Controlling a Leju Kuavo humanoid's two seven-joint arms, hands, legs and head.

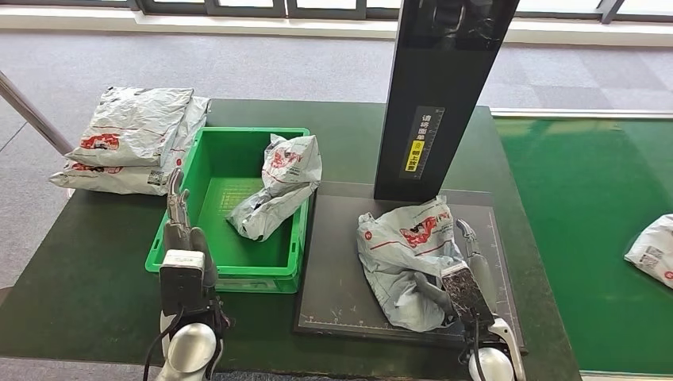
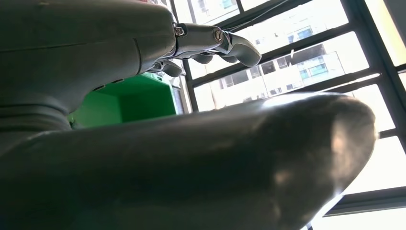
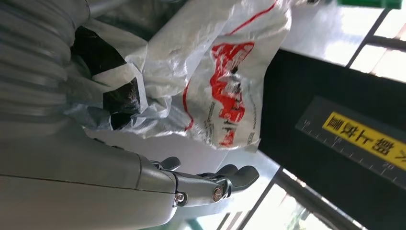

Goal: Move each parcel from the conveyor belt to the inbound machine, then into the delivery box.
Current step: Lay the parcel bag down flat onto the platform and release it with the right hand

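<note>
A crumpled grey parcel (image 1: 401, 238) with red print lies on the black pad of the inbound machine (image 1: 333, 262), in front of its dark column (image 1: 436, 87). My right hand (image 1: 463, 274) rests against the parcel's right near side. Its fingers (image 3: 225, 179) are stretched out straight, and the parcel (image 3: 225, 72) bunches against the palm. Another parcel (image 1: 652, 250) lies on the green conveyor belt (image 1: 587, 206) at the right edge. The green delivery box (image 1: 208, 163) holds one parcel (image 1: 279, 186). My left hand (image 1: 182, 238) hovers at the box's near left corner, fingers (image 2: 225, 43) extended and holding nothing.
Two stacked parcels (image 1: 131, 139) lie on the dark table (image 1: 95, 262) left of the box. The machine's column stands tall behind the pad. Grey carpet and windows lie beyond the table.
</note>
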